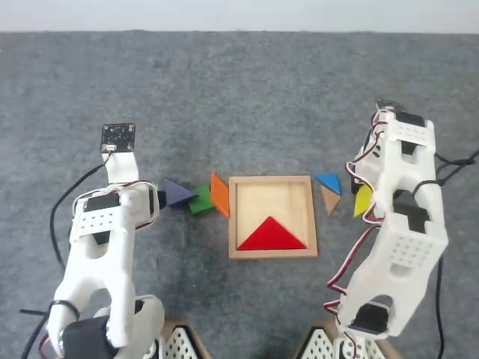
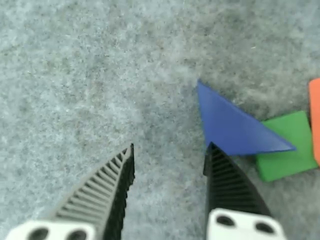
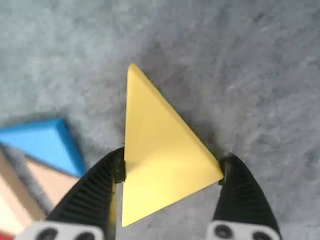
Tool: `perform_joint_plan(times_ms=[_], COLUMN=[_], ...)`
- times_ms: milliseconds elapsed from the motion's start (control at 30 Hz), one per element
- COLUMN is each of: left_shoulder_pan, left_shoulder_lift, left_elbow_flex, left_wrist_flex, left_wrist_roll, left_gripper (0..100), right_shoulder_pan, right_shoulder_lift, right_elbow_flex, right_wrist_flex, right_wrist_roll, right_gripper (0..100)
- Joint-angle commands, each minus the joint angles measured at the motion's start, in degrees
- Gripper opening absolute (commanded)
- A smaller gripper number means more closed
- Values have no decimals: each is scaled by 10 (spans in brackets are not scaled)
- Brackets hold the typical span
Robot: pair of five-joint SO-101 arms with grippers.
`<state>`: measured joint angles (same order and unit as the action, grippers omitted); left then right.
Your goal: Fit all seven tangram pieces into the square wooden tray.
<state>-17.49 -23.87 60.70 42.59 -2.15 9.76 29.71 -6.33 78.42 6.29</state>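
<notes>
The square wooden tray lies mid-table with a red triangle in its near half. To its left sit an orange piece, a green square and a dark blue triangle. My left gripper is open just above the mat, and one fingertip touches the dark blue triangle's edge. To the right of the tray lie a light blue triangle and a tan triangle. My right gripper is shut on the yellow triangle, one finger against each side.
Grey felt covers the table. The left arm stands at the near left and the right arm at the near right, partly covering the yellow triangle. The far half of the table holds no objects.
</notes>
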Motion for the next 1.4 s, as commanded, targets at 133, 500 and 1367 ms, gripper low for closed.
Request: perform_joint_plan(times_ms=[133,500,1367], left_shoulder_pan=[-4,-4,0], left_shoulder_lift=[-1,-1,-1], left_elbow_flex=[-9,-9,-8], left_wrist_flex=[-25,-23,-21], left_wrist_roll=[4,4,4], left_gripper=[220,220,220], right_shoulder_pan=[-73,-237,-379], right_shoulder_lift=[-141,-210,-155], right_elbow_flex=[-4,33,47], right_wrist_flex=[73,102,-35], right_wrist_roll=[-33,-94,-116], right_gripper=[117,115,114])
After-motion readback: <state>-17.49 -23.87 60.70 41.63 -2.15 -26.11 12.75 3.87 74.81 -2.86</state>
